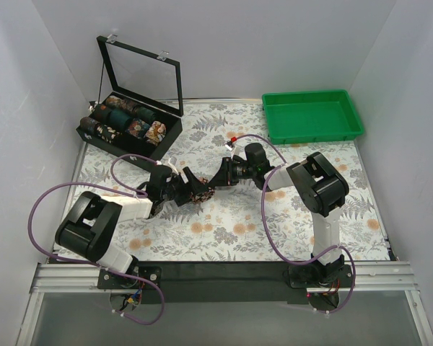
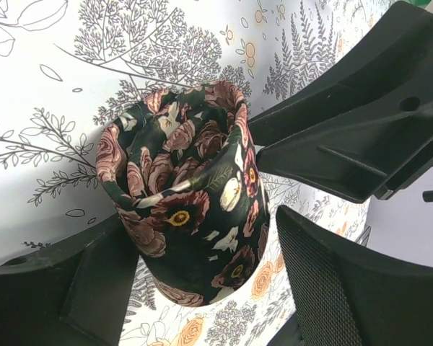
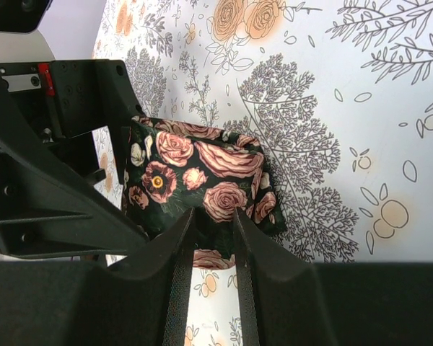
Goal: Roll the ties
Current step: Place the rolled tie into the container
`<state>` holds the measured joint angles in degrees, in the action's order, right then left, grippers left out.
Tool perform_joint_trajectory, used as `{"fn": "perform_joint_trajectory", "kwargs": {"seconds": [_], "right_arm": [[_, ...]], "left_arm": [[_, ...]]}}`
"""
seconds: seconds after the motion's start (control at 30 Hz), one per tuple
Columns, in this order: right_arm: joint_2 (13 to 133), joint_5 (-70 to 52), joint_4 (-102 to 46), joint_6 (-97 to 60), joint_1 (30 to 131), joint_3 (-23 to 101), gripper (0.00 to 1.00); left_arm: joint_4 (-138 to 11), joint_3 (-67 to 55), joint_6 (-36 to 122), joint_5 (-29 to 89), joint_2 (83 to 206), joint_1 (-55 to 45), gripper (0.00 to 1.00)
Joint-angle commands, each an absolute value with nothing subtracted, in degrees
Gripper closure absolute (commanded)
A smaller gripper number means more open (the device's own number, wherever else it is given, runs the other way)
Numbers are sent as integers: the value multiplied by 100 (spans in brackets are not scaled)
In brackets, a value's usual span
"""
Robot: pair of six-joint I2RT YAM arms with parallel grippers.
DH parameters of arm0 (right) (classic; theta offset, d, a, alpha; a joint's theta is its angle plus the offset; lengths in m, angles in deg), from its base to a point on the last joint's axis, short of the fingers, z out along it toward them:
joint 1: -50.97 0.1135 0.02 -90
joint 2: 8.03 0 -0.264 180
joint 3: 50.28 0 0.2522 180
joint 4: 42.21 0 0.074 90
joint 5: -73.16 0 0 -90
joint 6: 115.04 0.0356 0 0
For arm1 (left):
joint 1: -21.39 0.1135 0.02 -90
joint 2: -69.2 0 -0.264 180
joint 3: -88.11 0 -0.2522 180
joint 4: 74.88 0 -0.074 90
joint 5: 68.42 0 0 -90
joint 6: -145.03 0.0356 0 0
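A rolled tie (image 1: 202, 192), dark with pink roses, lies on the floral covering between the two arms. In the left wrist view the tie (image 2: 191, 209) stands as a fist-sized roll between my left gripper's (image 2: 202, 223) spread fingers. A thin strip of covering shows beside the right-hand finger (image 2: 332, 281). My left gripper (image 1: 190, 186) is open around the roll. My right gripper (image 1: 218, 175) reaches it from the other side. In the right wrist view the tie (image 3: 202, 173) has its near edge pinched by my right gripper (image 3: 214, 216), whose fingers are almost together.
A black case (image 1: 130, 133) with its glass lid raised stands at the back left and holds several rolled ties. A green tray (image 1: 312, 115) sits at the back right. White walls close in both sides. Purple cables loop beside each arm.
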<state>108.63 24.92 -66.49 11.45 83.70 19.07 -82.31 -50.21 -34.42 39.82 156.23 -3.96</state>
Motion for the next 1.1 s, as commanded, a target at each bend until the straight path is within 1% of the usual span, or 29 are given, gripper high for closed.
{"fn": "perform_joint_trajectory", "kwargs": {"seconds": [0.0,0.13,0.3,0.43,0.47,0.53,0.6,0.73,0.87,0.93,0.97,1.03,1.07], "right_arm": [[10965,2429,-6871,1153,8402,1850,71],[10956,2420,-6897,1153,8411,1841,71],[10948,2385,-6923,1170,8411,1815,71],[10939,2368,-6958,1179,8411,1789,71],[10921,2368,-6967,1179,8402,1780,71],[10886,2350,-6985,1179,8411,1762,71],[10842,2324,-6994,1170,8402,1745,71],[10807,2324,-7011,1179,8393,1718,68],[10693,2332,-7020,1170,8332,1622,57],[10474,2350,-7011,1135,8262,1543,52],[10369,2359,-7003,1039,8183,1455,48],[10035,2402,-7002,986,8017,1323,43],[9903,2420,-6985,968,7946,1253,40]], "left_arm": [[-7826,-4983,-3383,4021,15814,-498,33],[-7799,-4965,-3339,3986,15876,-524,39],[-7597,-4921,-3251,3784,15868,-568,42],[-7483,-4878,-3207,3678,15850,-586,49],[-7457,-4860,-3207,3669,15850,-586,53],[-7422,-4860,-3198,3652,15832,-595,55],[-7404,-4833,-3190,3652,15806,-595,60],[-7360,-4816,-3189,3634,15762,-595,62],[-7307,-4816,-3189,3643,15692,-595,64],[-7298,-4798,-3189,3660,15657,-595,66],[-7290,-4798,-3189,3669,15622,-595,66],[-7237,-4746,-3181,3713,15578,-595,68],[-7202,-4711,-3181,3731,15508,-595,68]]}}
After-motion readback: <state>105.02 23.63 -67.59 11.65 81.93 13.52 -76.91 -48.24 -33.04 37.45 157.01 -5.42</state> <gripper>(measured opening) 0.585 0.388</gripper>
